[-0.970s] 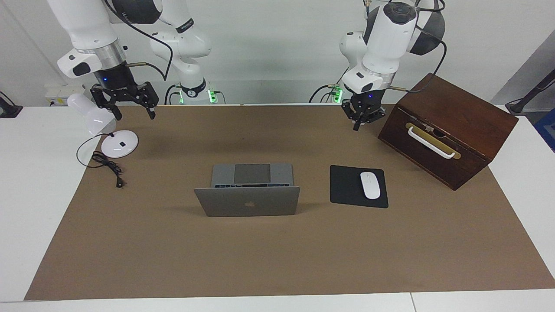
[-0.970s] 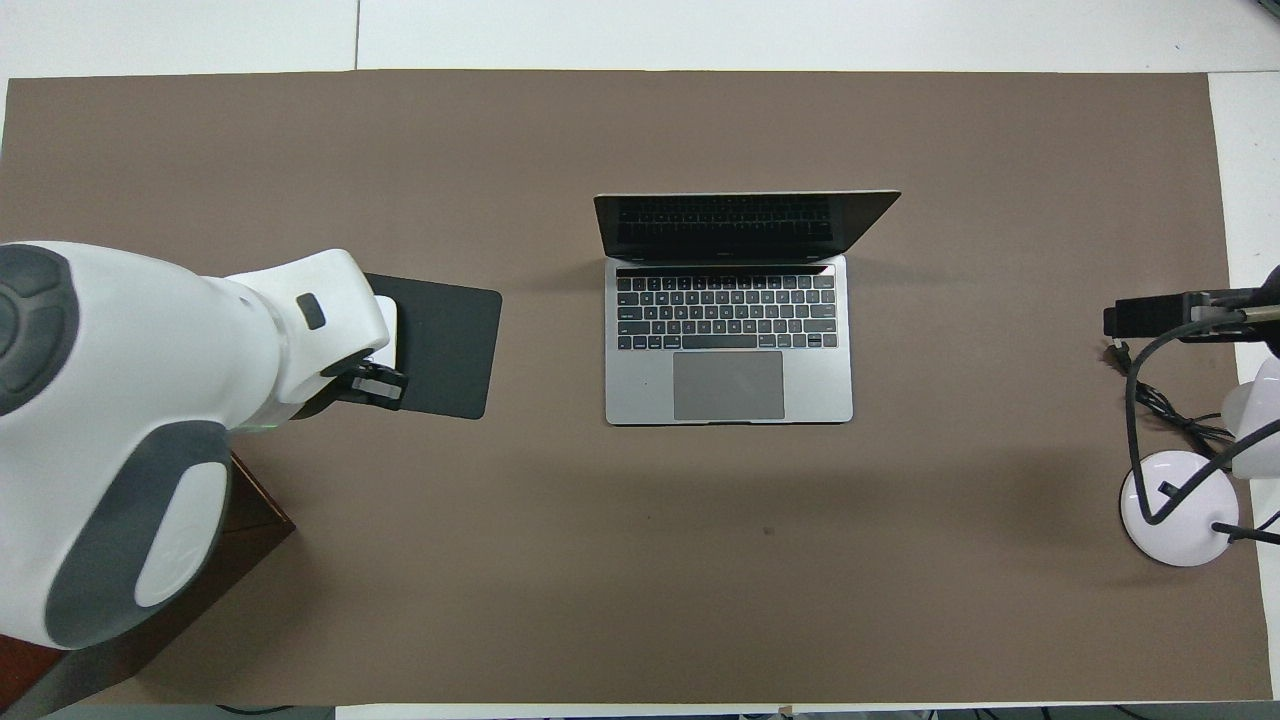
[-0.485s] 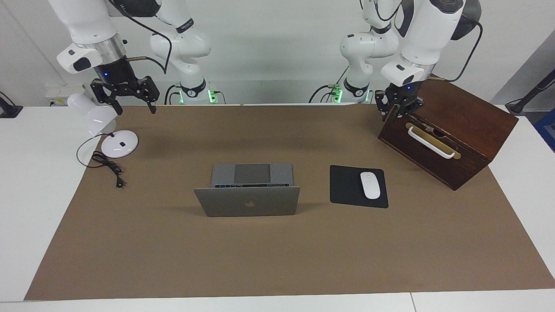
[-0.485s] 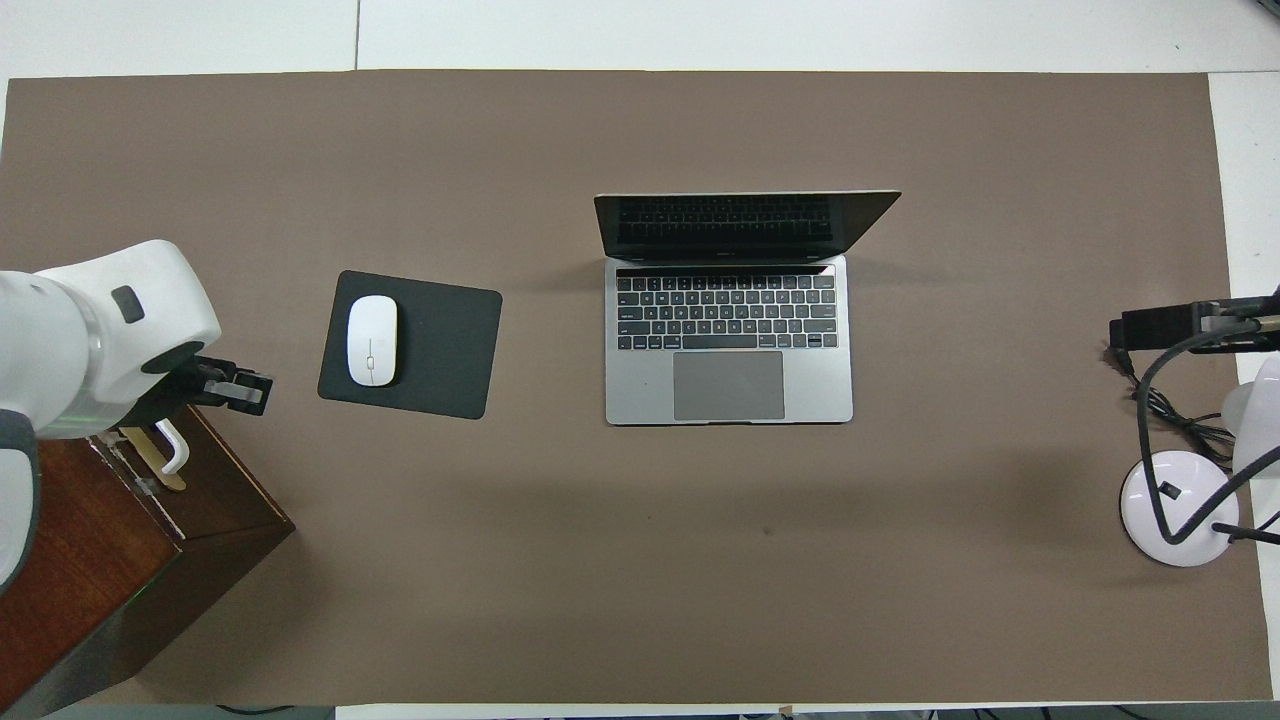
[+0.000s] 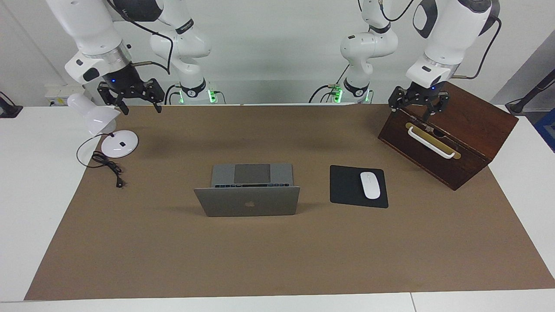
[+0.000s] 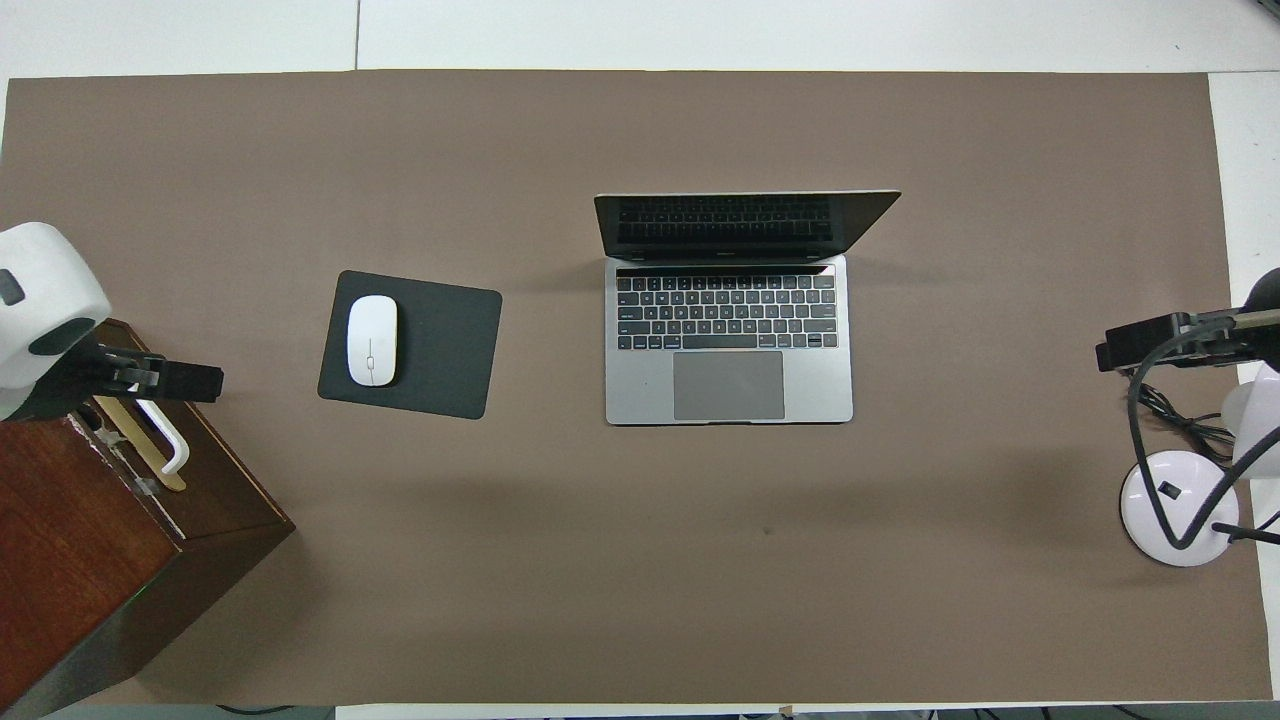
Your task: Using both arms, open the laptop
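thin silver-grey laptop (image 5: 247, 195) sitting open mid brown paper mat (image 5: 277, 251) on the white worktop (image 5: 26, 195), matte lid upright. overhead is showing keys and trackpad, facing view only the logo. left gripper (image 5: 417, 109) hanging over the glossy wooden box (image 5: 451, 130), fingers spread, empty. right gripper (image 5: 137, 100) by the white lamp (image 5: 104, 125), spread, empty.

left hand (image 5: 419, 108) raised, right hand (image 5: 138, 103) raised, both spread

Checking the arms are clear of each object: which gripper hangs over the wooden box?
The left gripper, over the dark brown wooden box with the white handle; the right gripper hangs beside the white desk lamp.
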`<state>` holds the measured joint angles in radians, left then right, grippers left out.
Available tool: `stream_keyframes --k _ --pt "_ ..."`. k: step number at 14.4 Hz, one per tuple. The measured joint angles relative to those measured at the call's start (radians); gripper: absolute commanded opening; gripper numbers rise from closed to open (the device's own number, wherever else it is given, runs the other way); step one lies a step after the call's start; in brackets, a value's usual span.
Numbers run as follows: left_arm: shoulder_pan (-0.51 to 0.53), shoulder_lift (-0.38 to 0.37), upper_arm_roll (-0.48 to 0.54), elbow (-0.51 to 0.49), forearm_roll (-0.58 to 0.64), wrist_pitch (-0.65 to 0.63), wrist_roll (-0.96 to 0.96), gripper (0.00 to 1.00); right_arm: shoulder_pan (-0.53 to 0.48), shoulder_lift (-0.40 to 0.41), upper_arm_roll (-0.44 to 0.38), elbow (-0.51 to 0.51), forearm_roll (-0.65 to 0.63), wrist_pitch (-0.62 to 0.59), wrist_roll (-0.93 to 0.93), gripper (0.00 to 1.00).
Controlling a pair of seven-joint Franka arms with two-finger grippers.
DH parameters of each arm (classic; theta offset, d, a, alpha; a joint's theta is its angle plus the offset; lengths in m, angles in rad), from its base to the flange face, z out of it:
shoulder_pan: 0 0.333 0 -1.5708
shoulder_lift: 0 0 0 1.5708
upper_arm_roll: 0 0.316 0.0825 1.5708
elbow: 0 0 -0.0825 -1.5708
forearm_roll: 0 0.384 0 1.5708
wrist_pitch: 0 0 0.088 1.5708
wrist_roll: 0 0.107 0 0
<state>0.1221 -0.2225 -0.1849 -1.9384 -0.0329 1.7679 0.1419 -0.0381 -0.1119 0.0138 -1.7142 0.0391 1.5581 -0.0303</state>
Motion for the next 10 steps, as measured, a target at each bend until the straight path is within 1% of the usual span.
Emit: stream_keyframes --k 3,7,10 --pt "0.007 -0.004 0.059 0.000 0.000 -0.004 0.000 1.00 0.000 0.031 -0.023 0.048 0.000 -0.031 -0.009 1.00" --pt "0.019 -0.004 0.073 0.008 0.000 -0.004 -0.034 1.00 0.002 0.036 -0.021 0.056 -0.003 -0.031 -0.009 1.00" --pt "0.035 0.003 0.075 0.053 0.000 -0.004 -0.047 1.00 0.002 0.037 -0.018 0.056 -0.004 -0.029 -0.009 1.00"
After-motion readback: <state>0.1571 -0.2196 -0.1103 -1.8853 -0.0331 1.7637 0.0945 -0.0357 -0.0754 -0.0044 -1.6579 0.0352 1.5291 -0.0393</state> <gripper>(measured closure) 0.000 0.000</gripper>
